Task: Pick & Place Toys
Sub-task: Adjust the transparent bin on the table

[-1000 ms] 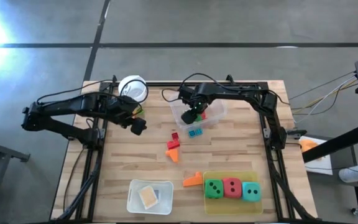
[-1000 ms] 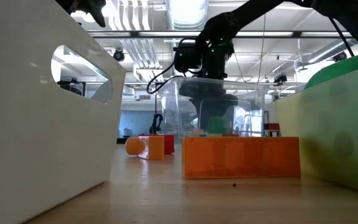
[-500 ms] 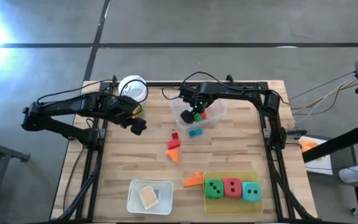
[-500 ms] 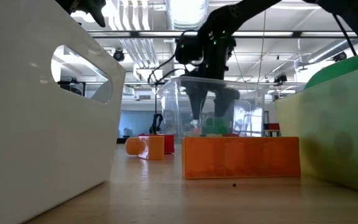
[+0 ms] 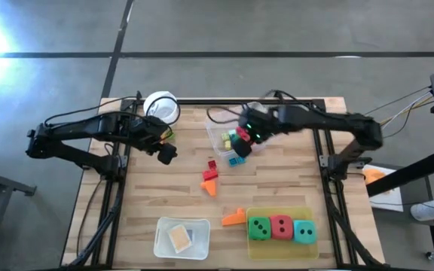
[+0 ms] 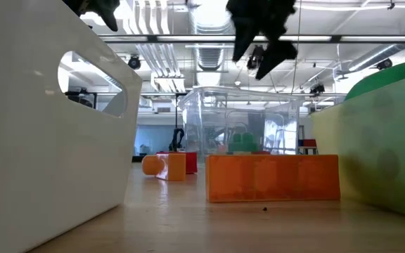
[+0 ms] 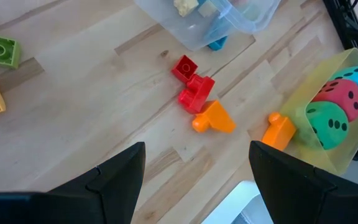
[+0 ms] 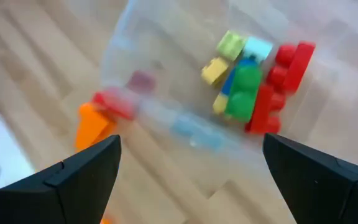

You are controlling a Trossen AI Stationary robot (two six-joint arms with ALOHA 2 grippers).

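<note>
Your right hand (image 5: 241, 140) hung above the clear tub (image 5: 224, 141), its fingers spread wide with nothing between them. The tub sat a little toward 12 o'clock of the counter's (image 5: 277, 181) middle and held a heap of blocks (image 8: 248, 84): green, red, yellow, blue. Just outside the tub toward 6 o'clock lay a teal block (image 5: 236, 160), then a red block (image 5: 211, 171) touching an orange one (image 5: 210, 187). Another orange block (image 5: 234, 217) lay just beside the yellow tray (image 5: 281, 241) at 5 o'clock, where the green die (image 5: 259, 228), red die (image 5: 281, 226) and teal die (image 5: 304, 231) stood in a row. Your left hand (image 5: 167, 153) waited at 10 o'clock near the white cup (image 5: 161, 107), fingers apart and holding nothing.
</note>
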